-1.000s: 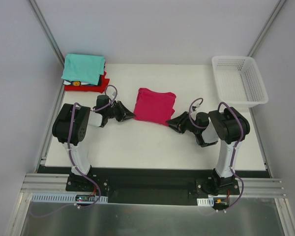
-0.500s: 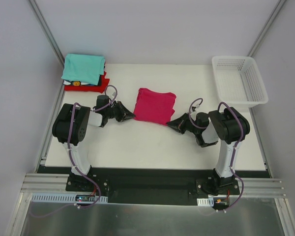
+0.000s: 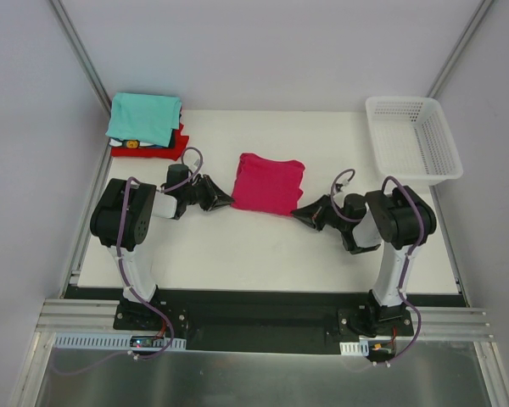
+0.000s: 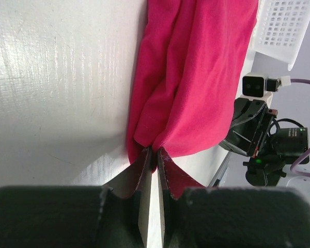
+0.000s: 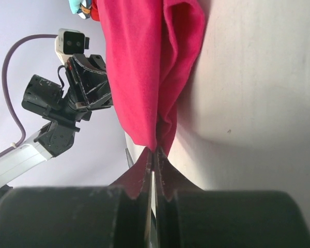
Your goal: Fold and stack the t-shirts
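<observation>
Two corners of the folded pink shirt (image 3: 268,184), lying well left of the basket (image 3: 411,140), are pinched: the left gripper (image 4: 152,155) clamps the corner farther from the basket, the right gripper (image 5: 154,152) the nearer one.

Both black-and-white arms (image 3: 121,222) carry thin, looping purple cables (image 4: 305,81).

Soft matt cloth magenta t-shirt (image 3: 268,183), glossy white table (image 3: 237,246), plastic mesh basket (image 3: 407,140)
</observation>
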Controlling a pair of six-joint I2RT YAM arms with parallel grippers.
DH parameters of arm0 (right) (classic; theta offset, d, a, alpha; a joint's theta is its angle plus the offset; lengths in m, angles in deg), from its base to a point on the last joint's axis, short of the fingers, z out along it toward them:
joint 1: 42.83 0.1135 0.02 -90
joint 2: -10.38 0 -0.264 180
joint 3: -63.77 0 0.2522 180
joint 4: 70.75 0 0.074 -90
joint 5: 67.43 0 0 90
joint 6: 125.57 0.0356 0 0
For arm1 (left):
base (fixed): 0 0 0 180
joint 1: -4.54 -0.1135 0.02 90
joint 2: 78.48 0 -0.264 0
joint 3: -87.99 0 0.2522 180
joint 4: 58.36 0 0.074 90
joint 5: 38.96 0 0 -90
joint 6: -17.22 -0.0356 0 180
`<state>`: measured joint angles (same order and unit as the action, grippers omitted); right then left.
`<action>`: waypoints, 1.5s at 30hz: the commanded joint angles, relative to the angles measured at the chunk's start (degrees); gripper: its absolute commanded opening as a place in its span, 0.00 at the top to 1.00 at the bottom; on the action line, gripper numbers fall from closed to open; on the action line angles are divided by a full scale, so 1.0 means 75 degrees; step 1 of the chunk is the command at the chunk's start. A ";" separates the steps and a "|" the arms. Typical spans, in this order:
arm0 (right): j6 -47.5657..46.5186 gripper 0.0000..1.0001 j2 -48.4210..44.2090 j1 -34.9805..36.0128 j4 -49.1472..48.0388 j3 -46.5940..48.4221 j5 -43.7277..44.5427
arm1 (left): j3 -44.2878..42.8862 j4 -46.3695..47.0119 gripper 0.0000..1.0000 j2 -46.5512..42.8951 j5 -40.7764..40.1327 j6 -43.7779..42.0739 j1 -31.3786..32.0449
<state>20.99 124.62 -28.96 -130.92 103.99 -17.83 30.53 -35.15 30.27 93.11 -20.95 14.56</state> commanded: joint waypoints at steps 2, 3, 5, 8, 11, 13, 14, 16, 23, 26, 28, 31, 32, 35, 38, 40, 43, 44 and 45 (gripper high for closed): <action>-0.0286 0.99 -0.0489 -0.0453 -0.1463 -0.0106 -0.0530 | -0.0220 0.0063 0.92 -0.0191 0.0227 -0.0231 -0.0059; -0.0310 0.99 -0.0512 -0.0489 -0.1416 -0.0094 -0.0624 | -0.0231 0.0051 0.93 -0.0180 0.0216 -0.0231 -0.0059; -0.0380 0.99 -0.0571 -0.0560 -0.1252 -0.0012 -0.0706 | -0.0243 0.0039 0.92 -0.0191 0.0227 -0.0232 -0.0059; -0.0462 0.99 -0.0571 -0.0595 -0.1065 0.0117 -0.0789 | -0.0255 0.0004 0.92 -0.0191 0.0227 -0.0255 -0.0059; -0.0509 0.99 -0.0536 -0.0607 -0.0947 0.0199 -0.0836 | -0.0267 -0.0042 0.92 -0.0203 0.0227 -0.0290 -0.0059; -0.0556 0.99 -0.0524 -0.0653 -0.0889 0.0211 -0.0894 | -0.0267 -0.0089 0.92 -0.0226 0.0216 -0.0337 -0.0059; -0.0579 0.99 -0.0501 -0.0654 -0.0842 0.0222 -0.0941 | -0.0278 -0.0113 0.92 -0.0226 0.0216 -0.0337 -0.0059; -0.0638 0.99 -0.0501 -0.0712 -0.0783 0.0211 -0.1023 | -0.0278 -0.0125 0.92 -0.0226 0.0239 -0.0337 -0.0059; -0.0662 0.99 -0.0501 -0.0724 -0.0701 0.0210 -0.1070 | -0.0243 -0.0031 0.73 -0.0203 0.0286 -0.0278 -0.0059; -0.0638 0.99 -0.0524 -0.0712 -0.0701 0.0246 -0.1082 | -0.0208 0.0016 0.61 -0.0215 0.0274 -0.0220 -0.0047; -0.0638 0.99 -0.0524 -0.0701 -0.0678 0.0269 -0.1082 | -0.0150 0.0132 0.58 -0.0203 0.0263 -0.0161 -0.0036; -0.0638 0.99 -0.0536 -0.0701 -0.0666 0.0281 -0.1070 | -0.0091 0.0297 0.59 -0.0133 0.0286 -0.0033 0.0000; -0.0627 0.99 -0.0536 -0.0701 -0.0666 0.0281 -0.1070 | -0.0079 0.0402 0.58 -0.0110 0.0286 0.0003 0.0000; -0.0638 0.99 -0.0536 -0.0701 -0.0619 0.0293 -0.1082 | -0.0079 0.0624 0.59 -0.0016 0.0321 0.0143 0.0047; -0.0638 0.99 -0.0524 -0.0701 -0.0607 0.0293 -0.1093 | -0.0079 0.0893 0.59 0.0113 0.0333 0.0330 0.0105; -0.0638 0.99 -0.0536 -0.0689 -0.0572 0.0293 -0.1070 | -0.0079 0.1046 0.59 0.0207 0.0333 0.0495 0.0187; -0.0615 0.99 -0.0536 -0.0701 -0.0572 0.0339 -0.1082 | -0.0056 0.1258 0.60 0.0312 0.0333 0.0659 0.0304; -0.0626 0.99 -0.0548 -0.0701 -0.0561 0.0339 -0.1070 | -0.0067 0.1281 0.60 0.0324 0.0321 0.0682 0.0328; -0.0627 0.99 -0.0548 -0.0701 -0.0537 0.0374 -0.1070 | -0.0033 0.1305 0.60 0.0359 0.0310 0.0706 0.0351</action>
<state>17.71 122.82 -34.01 -130.90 105.14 -24.45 29.81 -30.13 32.13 94.27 -17.08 16.05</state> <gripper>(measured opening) 0.016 0.403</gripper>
